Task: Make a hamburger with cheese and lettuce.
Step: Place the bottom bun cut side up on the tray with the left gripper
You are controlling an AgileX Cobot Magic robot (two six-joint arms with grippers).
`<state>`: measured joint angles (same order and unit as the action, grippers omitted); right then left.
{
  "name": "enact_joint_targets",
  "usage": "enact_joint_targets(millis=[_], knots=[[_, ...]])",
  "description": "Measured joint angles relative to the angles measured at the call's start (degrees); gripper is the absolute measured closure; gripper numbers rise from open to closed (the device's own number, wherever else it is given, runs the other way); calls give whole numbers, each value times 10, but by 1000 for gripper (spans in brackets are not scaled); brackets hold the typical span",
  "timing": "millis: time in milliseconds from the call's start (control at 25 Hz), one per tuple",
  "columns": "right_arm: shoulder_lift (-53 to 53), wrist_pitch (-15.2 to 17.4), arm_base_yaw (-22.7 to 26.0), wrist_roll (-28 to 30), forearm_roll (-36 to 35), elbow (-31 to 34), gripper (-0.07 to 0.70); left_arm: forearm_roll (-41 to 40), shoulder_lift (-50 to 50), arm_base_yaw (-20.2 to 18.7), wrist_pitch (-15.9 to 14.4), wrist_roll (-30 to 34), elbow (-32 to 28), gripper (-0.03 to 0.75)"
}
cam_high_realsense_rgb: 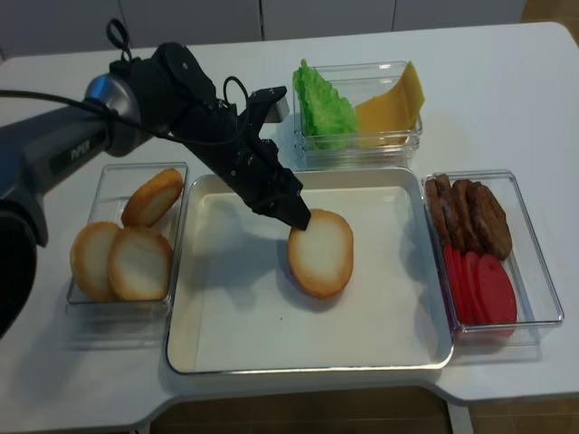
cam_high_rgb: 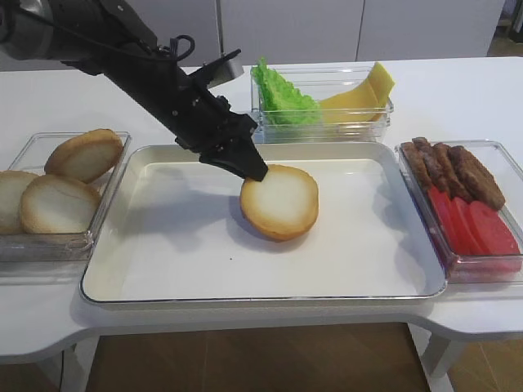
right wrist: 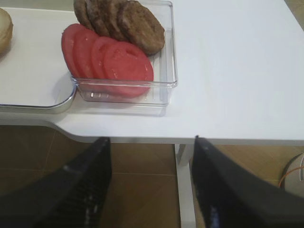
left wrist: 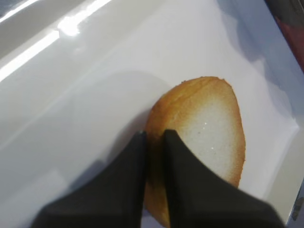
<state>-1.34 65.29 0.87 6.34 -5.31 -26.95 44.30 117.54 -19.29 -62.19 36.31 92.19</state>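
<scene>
- The left tool (cam_high_rgb: 255,171) pinched the bun's (cam_high_rgb: 279,202) rim, jaws narrow, to seat it cut-face up mid-tray (cam_high_rgb: 163,269) as a base.
- Right tool (right wrist: 149,180) hung wide and empty off the bench (right wrist: 237,71).
- Lettuce (cam_high_rgb: 282,98) and cheese (cam_high_rgb: 364,91) waited in their bin behind.

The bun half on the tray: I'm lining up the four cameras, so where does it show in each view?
Exterior high: bun half mid-tray, right of centre, left gripper shut on its rim.
Realsense: bun half mid-tray.
Left wrist: bun half fills the centre, rim between the fingers.
Right wrist: only a sliver at the left edge.
Shared landmark: the white tray.
</scene>
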Motion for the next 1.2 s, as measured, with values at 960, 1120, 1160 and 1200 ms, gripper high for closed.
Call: enact_joint_targets(millis=[960, 1120, 1160, 1200], knots=[[0, 0, 0, 0, 0, 0, 205, -9, 24, 0, 19, -5, 1, 637], [0, 0, 0, 0, 0, 0, 205, -8, 24, 0, 19, -5, 1, 566], [0, 0, 0, 0, 0, 0, 205, -8, 24, 0, 19, -5, 1, 538], [0, 0, 0, 0, 0, 0, 205, -8, 24, 0, 19, -5, 1, 496]])
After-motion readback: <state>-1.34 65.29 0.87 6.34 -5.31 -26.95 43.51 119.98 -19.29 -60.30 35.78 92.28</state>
